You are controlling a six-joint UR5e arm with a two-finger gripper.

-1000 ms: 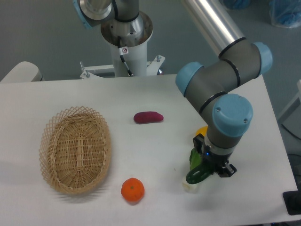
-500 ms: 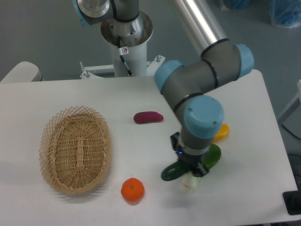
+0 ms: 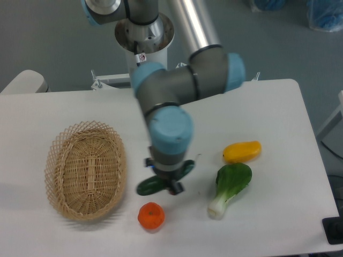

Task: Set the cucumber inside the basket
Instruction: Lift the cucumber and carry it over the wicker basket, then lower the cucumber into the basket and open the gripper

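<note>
Item in transit: we record the slim, dark green, smooth cucumber (image 3: 161,181) gripped in the two-finger hand (image 3: 167,181) of the grey and pale-blue arm, carried above the white desk (image 3: 278,107), just right of the oval, tan woven wicker basket (image 3: 86,170) and above the round orange fruit (image 3: 151,216). The hand is closed on the cucumber near its middle, both ends sticking out past the fingers (the fingers themselves are mostly hidden under the wrist). Orientation: the long axis runs roughly left to right with a slight tilt, the left end lower in the picture and pointing toward the basket's near rim, the right end higher and pointing above the leafy green vegetable with a white stem (image 3: 230,187). The basket's own long axis runs front to back, so the cucumber lies crosswise to it. Handling note: we judge the carry should go on leftward with the cucumber high enough to pass the lacy rim, stop over the woven floor, not the rim, and ideally turn the wrist so the cucumber lines up with the basket's length before we lower and release. Also on the desk, well apart: a yellow oblong fruit (image 3: 242,151).
</note>
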